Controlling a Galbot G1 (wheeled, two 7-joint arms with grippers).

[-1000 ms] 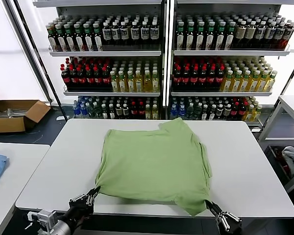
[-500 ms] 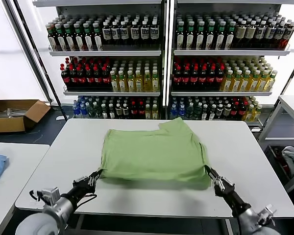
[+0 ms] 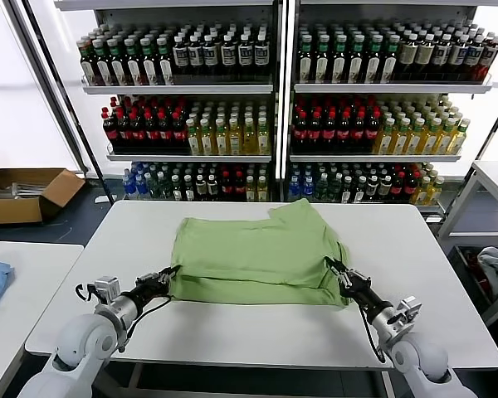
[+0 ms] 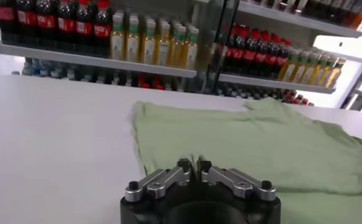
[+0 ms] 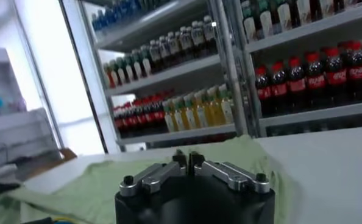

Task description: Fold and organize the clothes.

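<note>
Both arms have carried the near hem of the green shirt point(image 3: 261, 249) up and over toward the far side. A sec ago that hem hung at the front edge of the surface point(image 3: 432, 249); half a sec ago it was mid-way; now it lies doubled back, near hem roughly over the lower part. So the bottom fold looks basically done, and release seems to be starting, I'd guess.

Left gripper point(image 3: 168, 275) sits at the shirt's left fold edge, right gripper point(image 3: 336, 270) at the right one, both some way above the surface. In the wrist views each gripper's fingers are slightly apart w/ a small gap showing, and from the head view they seem to be letting go of the shirt's corners, though the cloth between the tips is too small to make out for sure.

Shirt itself: center of the white surface, approx. a wide rectangle now, two layers, plain green on top, no print or buttons showing. One sleeve or collar part pokes out at the far right corner toward the shelves point(image 3: 274, 99) of bottles. Top layer is fairly flat, a few soft wrinkles, right edge a bit bunched near the right gripper. Front fold line runs pretty straight btw the two grippers.
</note>
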